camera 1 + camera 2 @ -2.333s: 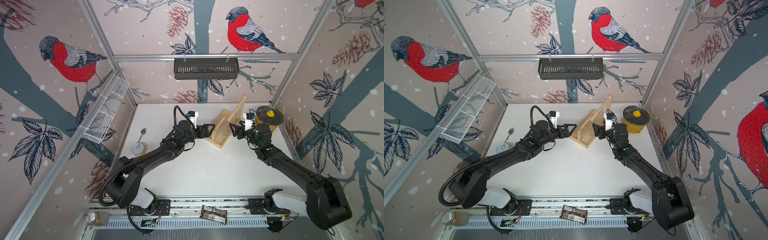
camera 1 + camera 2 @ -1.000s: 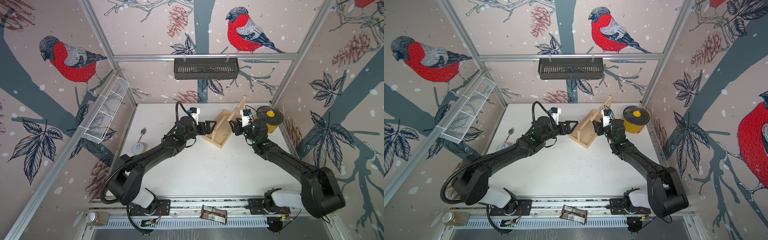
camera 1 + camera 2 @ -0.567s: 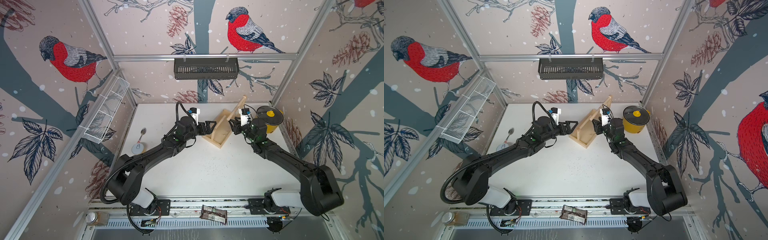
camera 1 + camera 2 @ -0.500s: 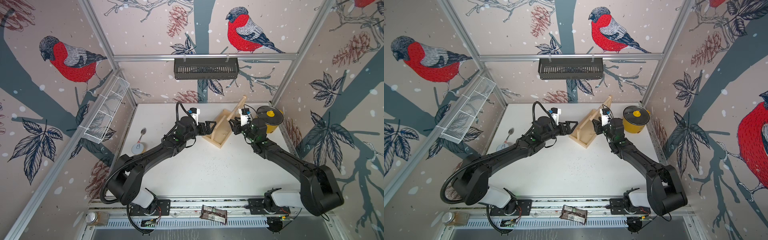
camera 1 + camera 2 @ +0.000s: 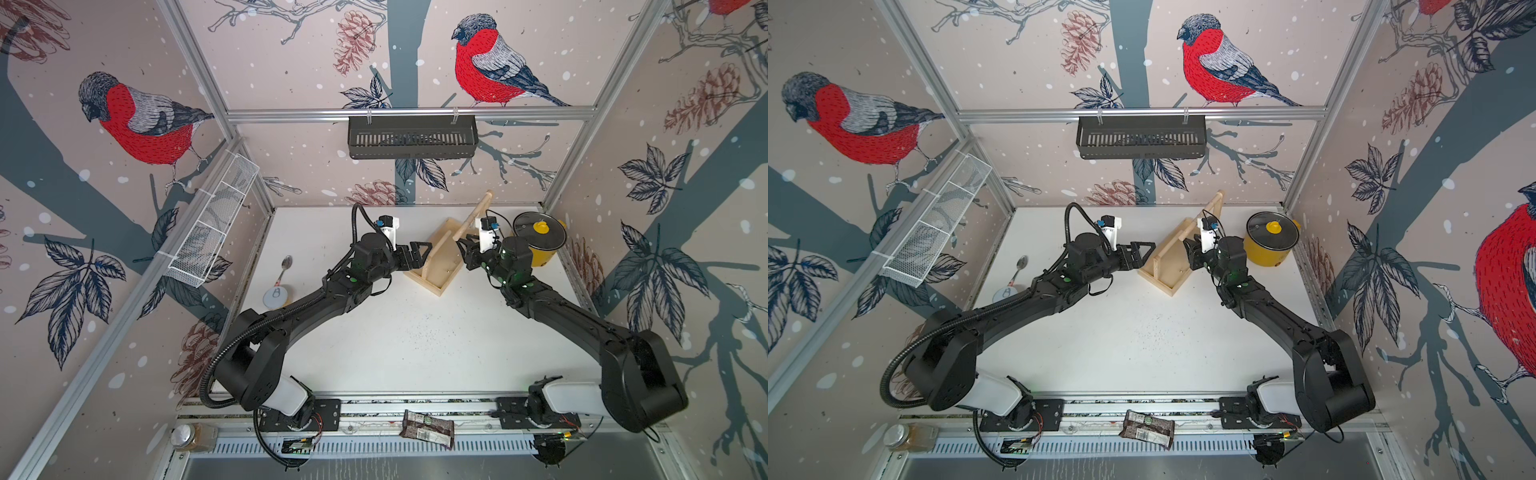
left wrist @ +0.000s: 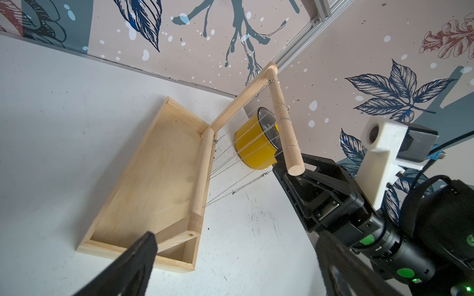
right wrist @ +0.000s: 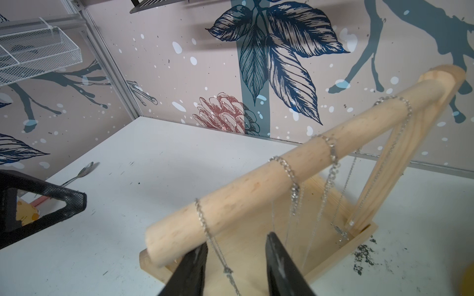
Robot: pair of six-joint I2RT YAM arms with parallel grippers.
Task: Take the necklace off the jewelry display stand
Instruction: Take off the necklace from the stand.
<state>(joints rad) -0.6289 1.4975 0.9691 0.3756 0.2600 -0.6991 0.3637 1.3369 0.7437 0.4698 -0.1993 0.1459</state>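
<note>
Note jewelry display stand (image 5: 440,274) just beside yellow pot (image 5: 546,255), long axis diagonal, crossbar (image 7: 256,184) free end aimed at right gripper (image 7: 236,241). Note necklace (image 7: 202,223) draped near that end, between parted fingers, ungrasped. Note left gripper (image 5: 420,255) spread wide, on stand's side opposite pot.

So the jewelry display stand (image 5: 444,266) sat near the table's (image 5: 395,332) back, pot (image 5: 540,243) just to its right, spoon (image 5: 286,263) well off left, necklaces (image 7: 286,167) draped over the crossbar (image 7: 243,200).
</note>
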